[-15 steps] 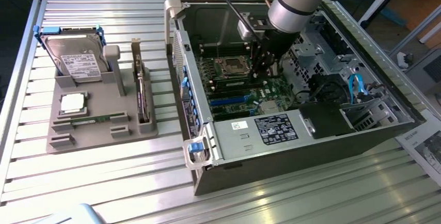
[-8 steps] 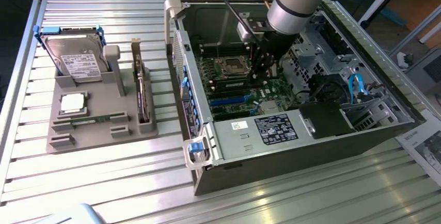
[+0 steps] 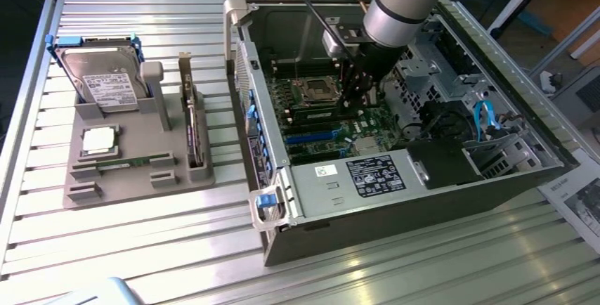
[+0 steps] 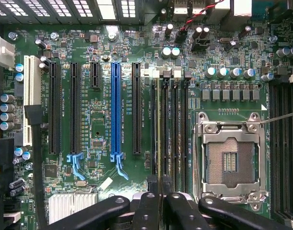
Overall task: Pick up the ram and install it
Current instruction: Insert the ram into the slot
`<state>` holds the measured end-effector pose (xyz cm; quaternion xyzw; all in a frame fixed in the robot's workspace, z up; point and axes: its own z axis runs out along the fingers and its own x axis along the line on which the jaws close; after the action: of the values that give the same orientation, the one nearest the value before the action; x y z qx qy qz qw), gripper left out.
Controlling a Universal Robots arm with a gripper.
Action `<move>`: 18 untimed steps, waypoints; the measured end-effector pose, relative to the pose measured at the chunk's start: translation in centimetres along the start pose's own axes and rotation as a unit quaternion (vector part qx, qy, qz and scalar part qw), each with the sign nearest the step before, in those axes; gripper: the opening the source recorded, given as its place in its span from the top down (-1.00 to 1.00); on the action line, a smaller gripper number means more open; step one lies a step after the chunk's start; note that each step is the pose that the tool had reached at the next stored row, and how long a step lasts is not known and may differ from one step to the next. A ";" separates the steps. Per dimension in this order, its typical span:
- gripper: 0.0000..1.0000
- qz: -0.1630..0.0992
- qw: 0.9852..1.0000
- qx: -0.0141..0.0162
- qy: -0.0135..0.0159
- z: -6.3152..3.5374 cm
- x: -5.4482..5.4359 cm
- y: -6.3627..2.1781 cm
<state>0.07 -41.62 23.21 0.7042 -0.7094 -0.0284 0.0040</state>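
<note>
At the exterior view's left, a grey tray [image 3: 140, 178] on the counter [image 3: 140, 249] is seen loaded with a hard drive [image 3: 105, 83], a processor chip [image 3: 100, 140] and an upright expansion card [image 3: 192, 129]. To that view's right, inside the open computer case [image 3: 375, 213], the ram [image 4: 159, 129] is held edge-on by the clenched gripper [image 4: 159, 191] at the memory slots [image 4: 174, 124] beside the empty processor socket [image 4: 230, 160]. Seating is judged in hand, with straight alignment called for.
</note>
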 end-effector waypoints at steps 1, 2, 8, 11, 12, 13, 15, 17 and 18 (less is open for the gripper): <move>0.76 0.000 1.000 0.000 0.000 0.00 0.0 0.00; 0.76 0.000 1.000 0.000 0.000 0.00 0.0 0.00; 0.49 0.000 1.000 0.000 0.000 0.00 0.0 0.00; 0.49 0.000 1.000 0.000 0.000 0.00 0.0 0.00; 0.49 0.000 1.000 0.000 0.000 0.00 0.0 0.00; 0.49 0.000 1.000 0.000 0.000 0.00 0.0 0.00; 0.49 0.000 1.000 0.000 0.000 0.00 0.0 0.00; 0.49 0.000 1.000 0.000 0.000 0.00 0.0 0.00; 0.49 0.000 1.000 0.000 0.000 0.00 0.0 0.00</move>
<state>0.07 -41.62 23.21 0.7042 -0.7094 -0.0284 0.0040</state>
